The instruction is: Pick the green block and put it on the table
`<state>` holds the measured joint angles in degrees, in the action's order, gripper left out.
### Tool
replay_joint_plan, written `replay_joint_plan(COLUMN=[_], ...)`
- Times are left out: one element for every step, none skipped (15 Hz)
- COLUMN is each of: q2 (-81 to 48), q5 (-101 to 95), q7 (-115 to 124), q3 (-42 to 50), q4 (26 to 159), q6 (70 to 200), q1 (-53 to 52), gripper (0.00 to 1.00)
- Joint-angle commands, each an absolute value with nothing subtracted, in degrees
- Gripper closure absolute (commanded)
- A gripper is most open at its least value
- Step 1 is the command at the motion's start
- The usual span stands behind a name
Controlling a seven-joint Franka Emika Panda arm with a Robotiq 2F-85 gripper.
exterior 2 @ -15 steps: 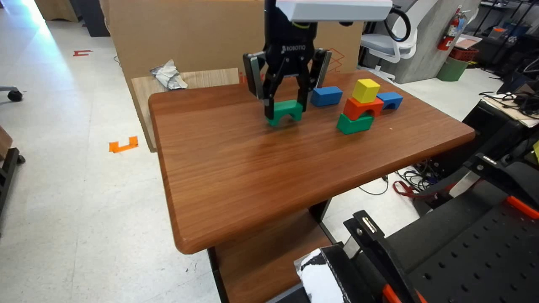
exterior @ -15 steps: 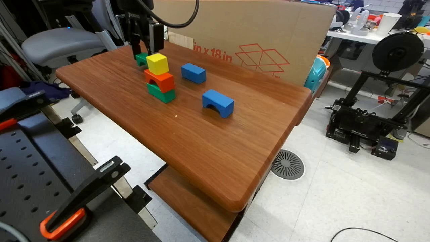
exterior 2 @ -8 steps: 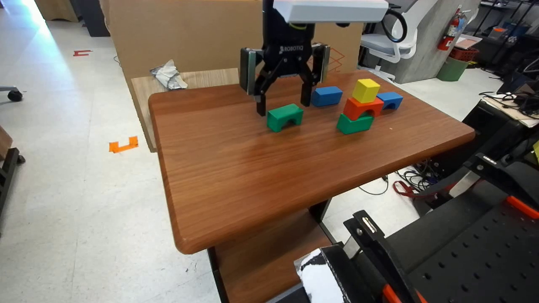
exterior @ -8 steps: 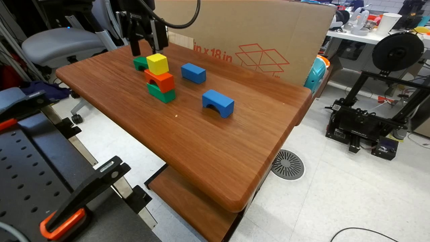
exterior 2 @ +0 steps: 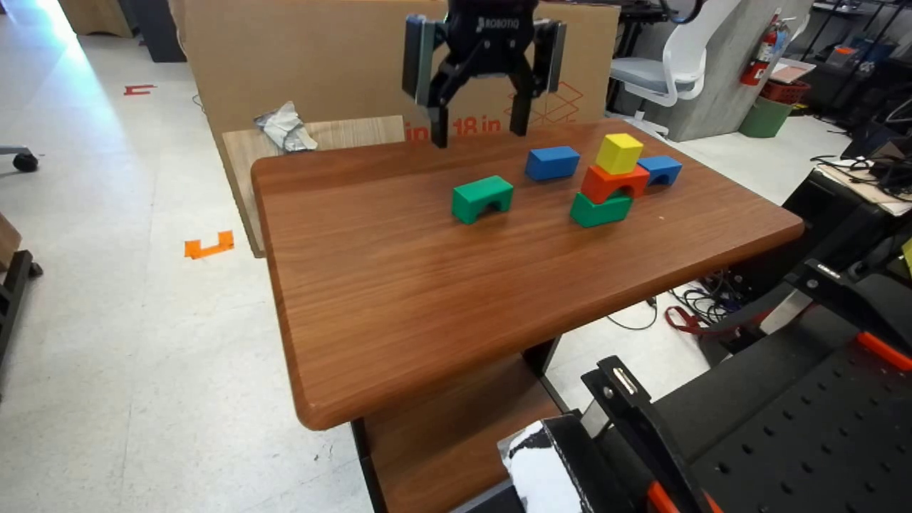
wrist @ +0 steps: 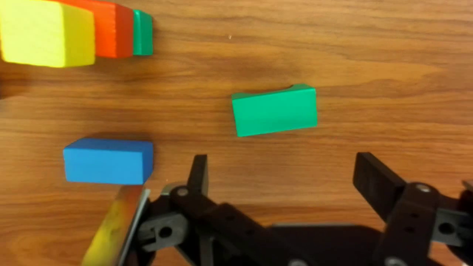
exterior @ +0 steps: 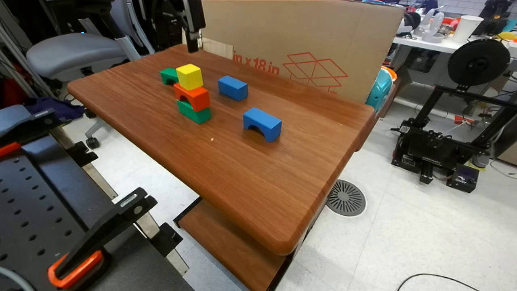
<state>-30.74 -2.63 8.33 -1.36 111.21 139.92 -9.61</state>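
In the wrist view, the empty, wide-spread gripper (wrist: 281,158) hangs above the worktop (wrist: 388,122), the green arch block (wrist: 276,113) resting there at its twelve o'clock, long axis roughly nine-to-three.

Green arch block (exterior 2: 482,191) on brown table (exterior 2: 399,285), claw (exterior 2: 479,137) spread above

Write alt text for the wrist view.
A green arched block lies mid-picture on a wooden table, apart from the open, empty jaws at the bottom. At left are a blue block and, farther up, a yellow cube stacked on an orange-red block on a second green block.
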Motion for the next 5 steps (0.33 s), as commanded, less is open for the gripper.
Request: replay_joint_plan(q2=[-28.5,-26.0,-24.1,-22.9,-22.4], q5=[-2.6,-2.3,-2.2,-2.1,-2.1], q7=[7.7,6.8,6.2,6.0,6.0], q3=[-1.8,-1.9,-2.0,-2.1,-2.2], q4=[111.9,112.7,113.6,114.3,114.8], q6=[137.9,135.9,134.9,134.4,134.4], q1=[-8.8,-8.1,-7.6,-7.3,-7.2], gripper=[0.00,0.00,0.00,0.00,0.00])
